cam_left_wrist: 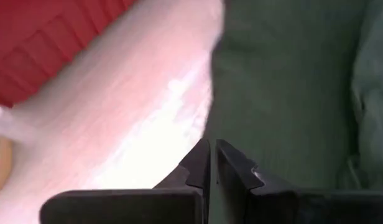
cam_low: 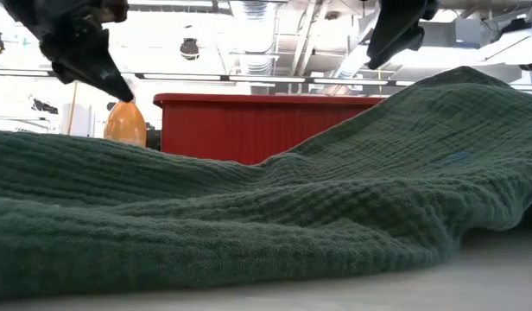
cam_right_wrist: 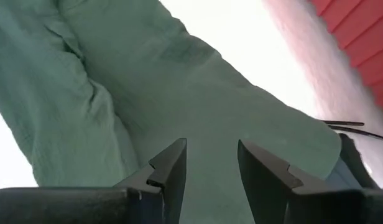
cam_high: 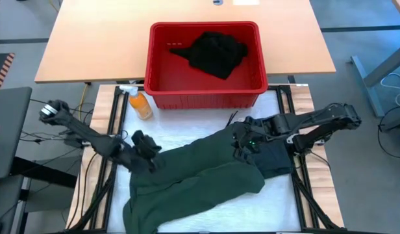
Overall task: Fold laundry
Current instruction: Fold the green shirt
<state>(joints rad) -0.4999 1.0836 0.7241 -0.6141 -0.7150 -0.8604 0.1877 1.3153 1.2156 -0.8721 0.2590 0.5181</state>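
two grippers over the green shirt (cam_high: 200, 175) spread flat for folding: left gripper (cam_left_wrist: 213, 163) pinched closed on nothing at its edge, right gripper (cam_right_wrist: 211, 163) parted, empty

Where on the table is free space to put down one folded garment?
Bare white surface lies between the red basket and the green garment, beside the orange bottle. A smaller strip runs along the near edge. The middle is crowded by cloth and both tools.
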